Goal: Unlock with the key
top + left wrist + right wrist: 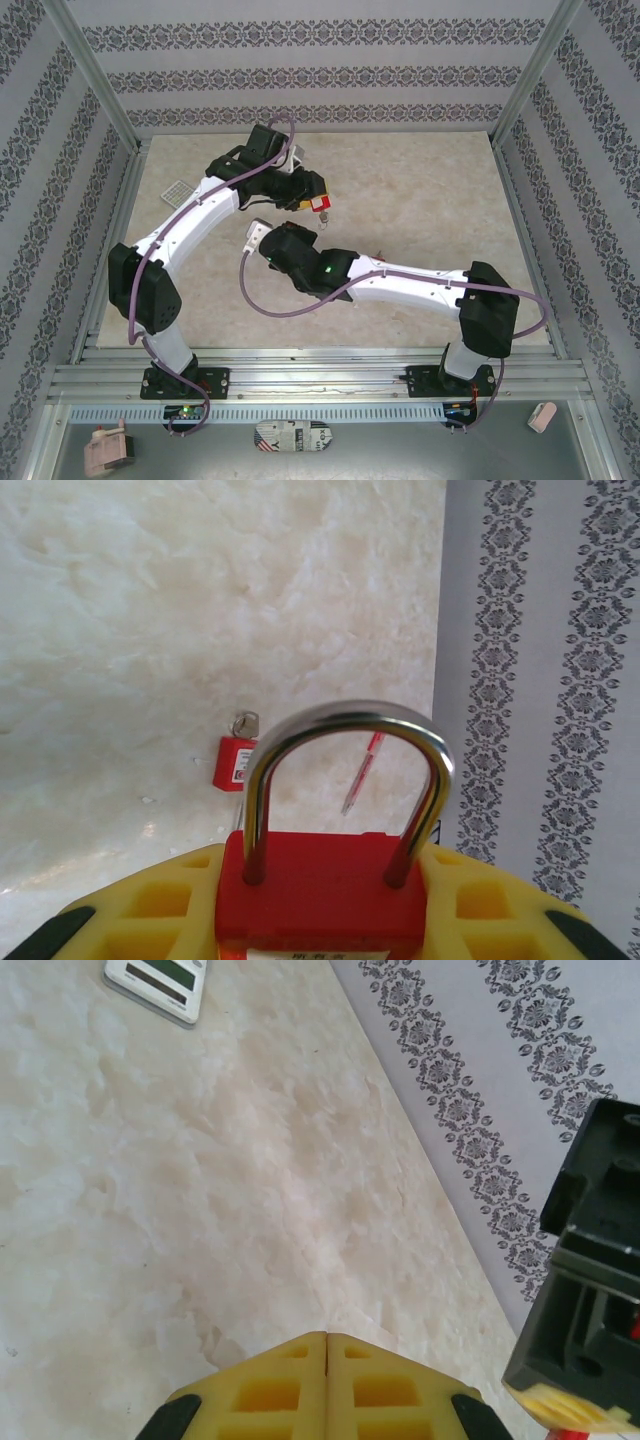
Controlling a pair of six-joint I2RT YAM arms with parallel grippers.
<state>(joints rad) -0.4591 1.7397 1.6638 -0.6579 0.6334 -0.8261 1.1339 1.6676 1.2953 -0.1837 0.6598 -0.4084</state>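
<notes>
My left gripper [327, 858] is shut on a red padlock [320, 895], its yellow fingers [160, 900] pressing both sides of the body. The steel shackle [345, 725] stands upright and seated in the body. In the top view the left gripper [316, 197] holds this padlock [322, 204] above the table's middle back. A second, smaller red padlock [233, 763] lies on the table beyond, with what looks like a silver key [244, 723] in its far end. My right gripper [327, 1340] is shut with nothing between its fingers, and it hovers just left of and below the left one [257, 236].
A red pen [362, 772] lies on the marble table [420, 200] near the patterned wall [540, 680]. A white flat device [158, 987] sits far off in the right wrist view. The left gripper's black body [590, 1300] is close on the right there. A small white grid piece [175, 190] lies at the left.
</notes>
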